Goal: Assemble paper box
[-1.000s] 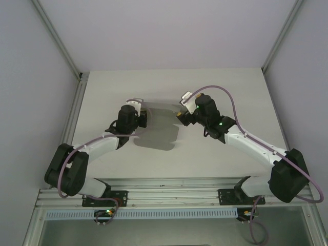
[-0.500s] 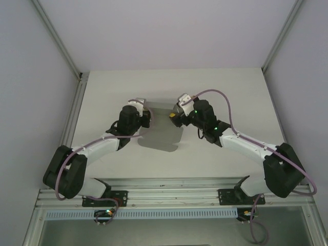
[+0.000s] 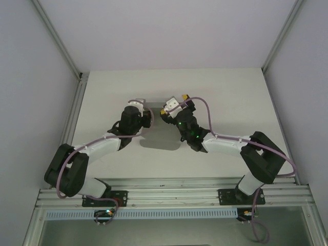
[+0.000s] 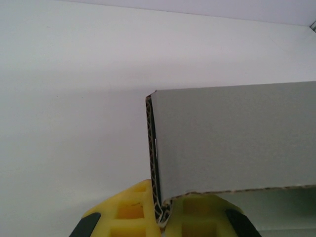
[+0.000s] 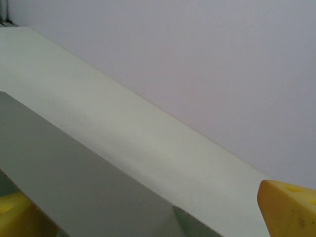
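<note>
The paper box (image 3: 164, 136) is grey card lying mid-table between the two arms. In the left wrist view one grey wall (image 4: 232, 143) stands upright, its corrugated edge pinched between the yellow fingers (image 4: 123, 217). My left gripper (image 4: 162, 219) is shut on that edge, and from above it (image 3: 147, 119) sits at the box's left side. My right gripper (image 3: 174, 106) hovers over the box's far edge, open wide. In the right wrist view its yellow fingertips (image 5: 291, 202) stand far apart, with a grey panel (image 5: 74, 177) slanting between them, and the right gripper (image 5: 155, 210) holds nothing.
The white table (image 3: 230, 92) has bare room on the right and at the back. Grey walls with aluminium posts (image 3: 56, 41) close in three sides. A metal rail (image 3: 169, 197) carries both arm bases at the near edge.
The right arm has swung left and folded at the elbow, bringing its open gripper over the box's far edge. The left arm has barely moved and keeps its grip.
</note>
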Tool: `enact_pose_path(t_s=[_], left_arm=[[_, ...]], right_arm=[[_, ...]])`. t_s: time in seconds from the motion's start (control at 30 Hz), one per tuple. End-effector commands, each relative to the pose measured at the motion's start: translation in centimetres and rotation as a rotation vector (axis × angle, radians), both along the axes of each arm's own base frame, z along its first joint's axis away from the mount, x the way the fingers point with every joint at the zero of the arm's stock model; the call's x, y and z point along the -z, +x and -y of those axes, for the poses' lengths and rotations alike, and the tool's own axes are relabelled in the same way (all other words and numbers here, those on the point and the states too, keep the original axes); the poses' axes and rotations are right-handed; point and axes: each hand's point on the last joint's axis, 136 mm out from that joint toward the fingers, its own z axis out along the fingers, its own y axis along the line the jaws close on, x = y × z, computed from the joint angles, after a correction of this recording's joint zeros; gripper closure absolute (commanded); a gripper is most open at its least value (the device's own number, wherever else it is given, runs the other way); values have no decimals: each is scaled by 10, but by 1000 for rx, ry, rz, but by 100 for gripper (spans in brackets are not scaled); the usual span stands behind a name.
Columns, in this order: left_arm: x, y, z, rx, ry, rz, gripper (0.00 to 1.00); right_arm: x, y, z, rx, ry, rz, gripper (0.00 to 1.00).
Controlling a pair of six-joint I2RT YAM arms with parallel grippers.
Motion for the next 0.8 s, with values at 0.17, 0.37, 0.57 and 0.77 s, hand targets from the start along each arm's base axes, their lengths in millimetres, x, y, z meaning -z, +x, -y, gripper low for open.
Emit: enact_pose_path(t_s=[0.17,0.37,0.57,0.77], left_arm=[[-12,15,-14,-73,-74,-18,100],[-13,19,-22,-79,-112,-29,100],[-22,14,-14,-21,-154,-10,100],[-29,8,-9,17,-177,3,100]], right_arm=[[-3,-67,55,6,155,-169,0],[0,-109,92,-12,268,-252,0],[23,-104,129,108,381,-341,0],[36,-84,125,105,432,-417,0]])
